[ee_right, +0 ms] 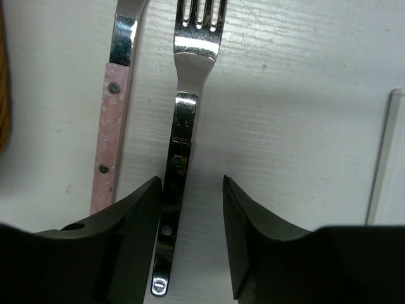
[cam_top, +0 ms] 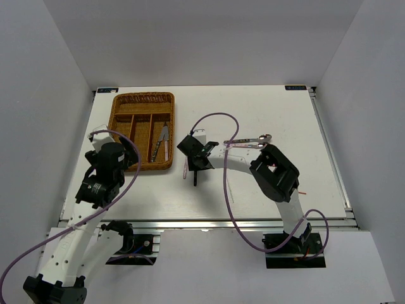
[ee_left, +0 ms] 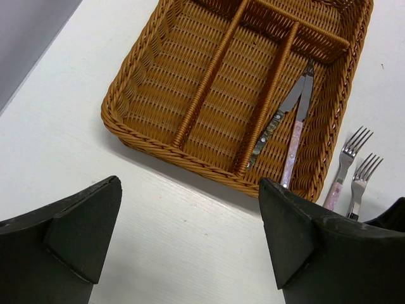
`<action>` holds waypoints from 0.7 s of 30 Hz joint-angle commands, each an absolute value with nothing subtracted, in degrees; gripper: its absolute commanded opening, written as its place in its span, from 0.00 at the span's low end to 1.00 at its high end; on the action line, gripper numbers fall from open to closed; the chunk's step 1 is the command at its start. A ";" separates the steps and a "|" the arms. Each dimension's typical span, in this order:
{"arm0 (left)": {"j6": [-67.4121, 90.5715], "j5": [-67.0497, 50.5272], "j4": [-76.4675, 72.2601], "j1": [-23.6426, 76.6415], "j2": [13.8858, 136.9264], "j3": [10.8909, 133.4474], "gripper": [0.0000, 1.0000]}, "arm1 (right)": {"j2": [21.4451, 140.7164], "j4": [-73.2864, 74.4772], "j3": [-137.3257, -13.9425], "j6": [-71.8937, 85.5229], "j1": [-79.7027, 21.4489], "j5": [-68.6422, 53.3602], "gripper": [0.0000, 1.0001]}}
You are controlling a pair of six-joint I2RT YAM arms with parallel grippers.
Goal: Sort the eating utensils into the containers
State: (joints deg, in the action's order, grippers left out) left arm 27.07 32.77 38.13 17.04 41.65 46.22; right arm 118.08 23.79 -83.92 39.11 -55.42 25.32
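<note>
The woven wicker tray (cam_top: 120,104) stands at the far left, and two knives (cam_top: 163,142) lie in its rightmost long slot. The knives (ee_left: 297,107) also show in the left wrist view. Two forks lie side by side just right of the tray: a pink-handled one (ee_right: 111,126) and a dark-handled one (ee_right: 183,126). My right gripper (ee_right: 190,190) is open and low over the table. It straddles the dark fork's handle, and its left finger touches the handle. My left gripper (ee_left: 190,209) is open and empty over bare table just before the tray's near rim (ee_left: 158,142).
Silver spoon-like utensils (cam_top: 247,142) lie beside my right forearm. The edge of a white container shows right of the forks. A small red piece (cam_top: 304,192) shows near the right arm's elbow. Both forks (ee_left: 351,164) show at the right edge of the left wrist view.
</note>
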 commanded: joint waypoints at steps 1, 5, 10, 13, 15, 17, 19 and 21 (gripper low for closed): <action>27.07 32.61 37.79 16.96 40.78 46.14 0.98 | 119.62 23.38 -85.96 40.78 -55.63 26.10 0.47; 27.07 32.61 37.79 16.96 40.61 46.14 0.98 | 119.88 23.03 -83.15 41.75 -55.63 25.75 0.27; 26.28 28.85 37.62 16.96 40.86 46.84 0.98 | 115.06 22.59 -79.28 42.19 -55.37 27.06 0.01; 27.33 22.44 37.35 16.88 42.71 48.86 0.98 | 109.53 20.93 -77.17 40.61 -55.46 27.16 0.00; 30.48 9.71 32.63 17.05 44.56 48.17 0.98 | 105.32 19.26 -75.95 37.99 -55.81 25.15 0.00; 35.82 -2.90 23.79 16.96 45.78 44.76 0.98 | 103.02 18.20 -75.50 36.92 -56.33 24.09 0.00; 39.62 -8.85 17.34 17.31 47.01 41.85 0.98 | 99.68 17.23 -74.18 34.90 -56.77 20.93 0.00; 43.23 -11.34 11.88 18.80 49.74 39.91 0.98 | 96.69 15.83 -73.22 34.02 -57.04 17.69 0.00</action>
